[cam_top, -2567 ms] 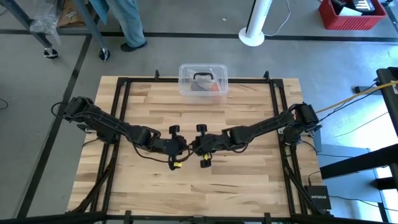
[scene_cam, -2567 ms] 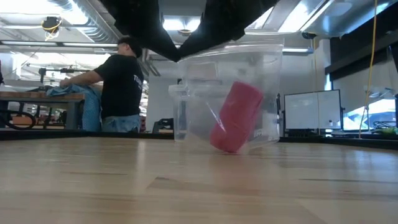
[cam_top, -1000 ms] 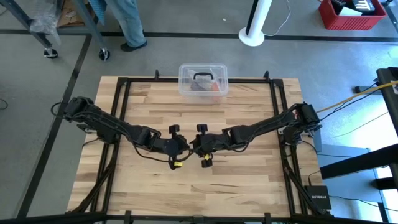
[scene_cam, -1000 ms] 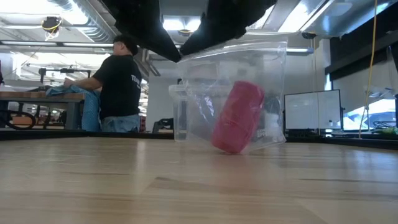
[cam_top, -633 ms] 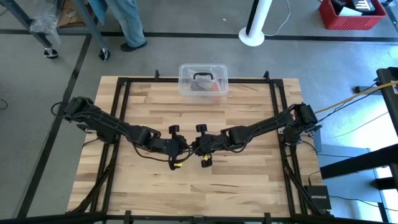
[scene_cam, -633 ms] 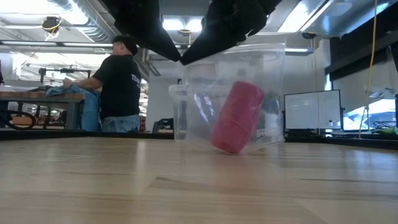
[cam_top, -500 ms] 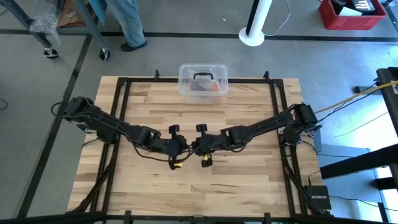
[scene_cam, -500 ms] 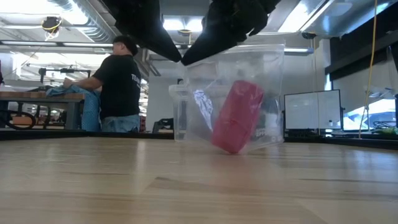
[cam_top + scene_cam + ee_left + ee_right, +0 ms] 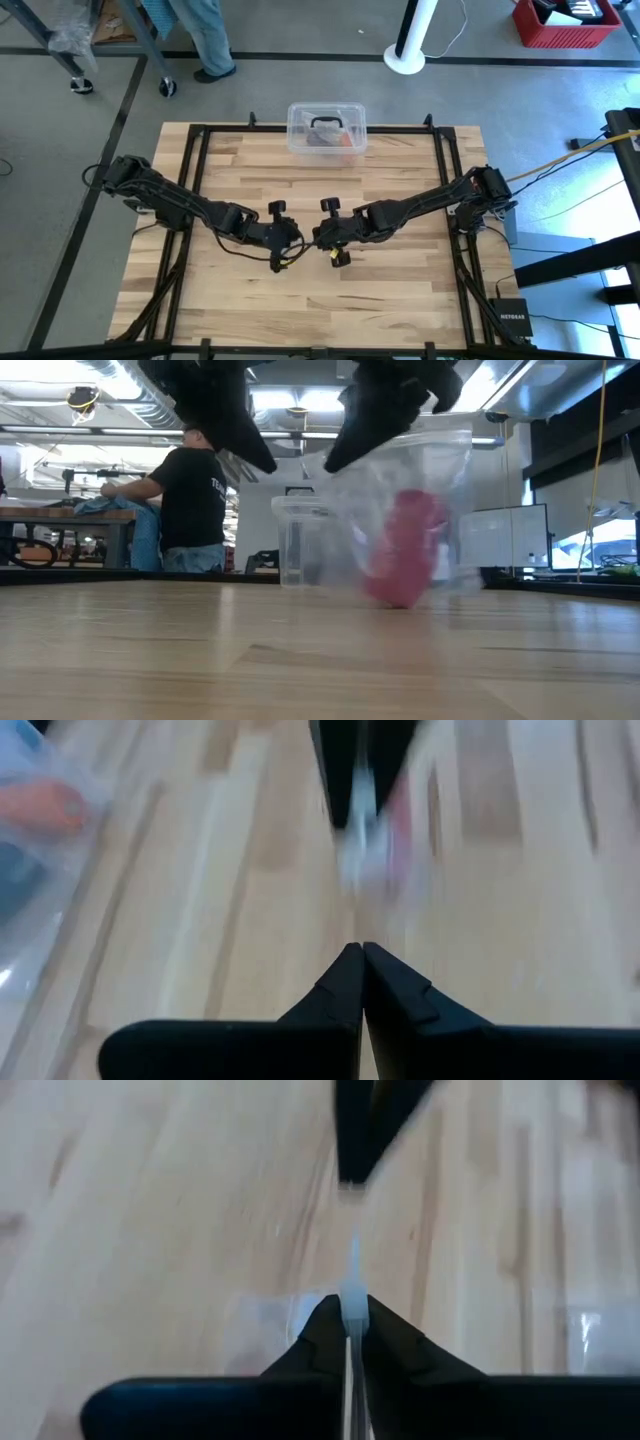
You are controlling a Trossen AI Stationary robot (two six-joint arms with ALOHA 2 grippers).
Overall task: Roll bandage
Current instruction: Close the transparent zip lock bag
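Near the middle of the table (image 9: 400, 290), well short of the plastic box (image 9: 327, 128), the right gripper (image 9: 351, 1312) pinches the bag (image 9: 400, 510) by its top edge, with the bandage (image 9: 405, 560) inside (a soft, light roll). The left gripper (image 9: 360, 955) is pressed together, holding nothing. The limp, slippery bag seems best gripped by its rim.

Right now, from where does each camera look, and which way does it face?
High view: above the table, straight down; both arms, left claw and right claw mid-table.
Low view: tabletop height, facing the room; arms overhead, bag holding bandage.
Left wrist view: on left arm, past shut fingers toward the right claw.
Right wrist view: on right arm, past fingers pinching the bag.
High and low share the clear box.
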